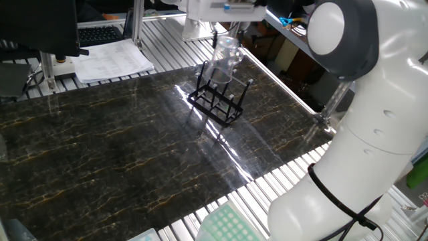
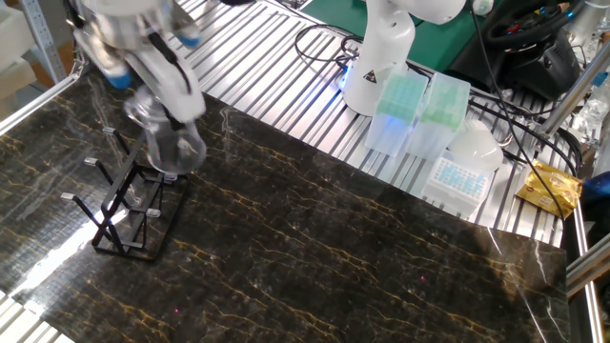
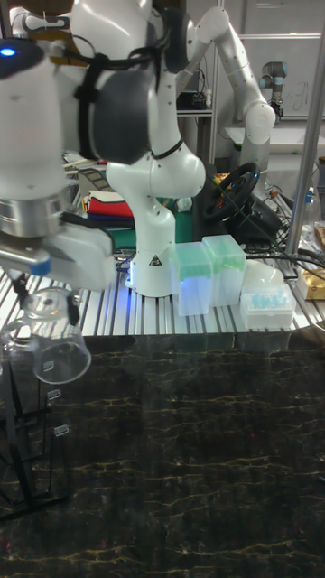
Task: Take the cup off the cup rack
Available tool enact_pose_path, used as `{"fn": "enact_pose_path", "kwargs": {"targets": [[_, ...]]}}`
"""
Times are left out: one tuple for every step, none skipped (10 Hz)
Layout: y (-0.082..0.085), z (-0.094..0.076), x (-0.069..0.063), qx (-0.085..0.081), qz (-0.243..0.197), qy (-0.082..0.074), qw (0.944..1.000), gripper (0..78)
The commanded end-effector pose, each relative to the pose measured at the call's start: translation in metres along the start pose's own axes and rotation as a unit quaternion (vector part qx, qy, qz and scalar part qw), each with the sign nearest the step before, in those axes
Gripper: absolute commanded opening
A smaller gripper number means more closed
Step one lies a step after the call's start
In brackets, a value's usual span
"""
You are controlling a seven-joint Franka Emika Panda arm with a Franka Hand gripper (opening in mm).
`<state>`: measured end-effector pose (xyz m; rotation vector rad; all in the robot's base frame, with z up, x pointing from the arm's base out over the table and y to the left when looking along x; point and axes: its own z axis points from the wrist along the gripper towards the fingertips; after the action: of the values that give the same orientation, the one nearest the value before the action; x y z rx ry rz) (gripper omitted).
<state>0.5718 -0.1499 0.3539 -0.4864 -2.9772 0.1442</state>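
Your gripper (image 2: 160, 105) is clamped on the cup (image 2: 172, 145); you have it tilted, lifted above the cup rack (image 2: 129, 214).

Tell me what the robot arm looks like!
The arm is big, round and shiny white, with dark grey caps on its joints. A thin black cable curls around its lower part. The gripper is light grey with small blue marks, though it looks blurry. In the tall view, a blue light glows on top of the arm.

Clear glass cup (image 2: 170, 143), tilted, upper left, above black wire cup rack (image 2: 129, 211) on dark table.
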Motion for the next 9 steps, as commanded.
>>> {"fn": "enact_pose_path", "kwargs": {"targets": [[0.046, 0.018, 0.016, -0.003, 0.031, -0.003, 0.9995, 1.2], [0.052, 0.02, 0.017, -0.003, 0.032, -0.003, 0.9995, 1.2], [0.061, 0.024, 0.018, -0.004, 0.029, -0.002, 0.9996, 1.2], [0.065, 0.028, 0.018, -0.011, 0.022, 0.001, 0.9997, 1.2], [0.07, 0.033, 0.016, -0.017, 0.014, 0.003, 0.9997, 1.2], [0.072, 0.036, 0.015, -0.018, 0.01, 0.003, 0.9998, 1.2], [0.076, 0.042, 0.013, -0.019, 0.005, 0.003, 0.9998, 1.2], [0.078, 0.045, 0.012, -0.019, 0.004, 0.002, 0.9998, 1.2], [0.082, 0.05, 0.011, -0.019, 0.004, 0.002, 0.9998, 1.2]]}}
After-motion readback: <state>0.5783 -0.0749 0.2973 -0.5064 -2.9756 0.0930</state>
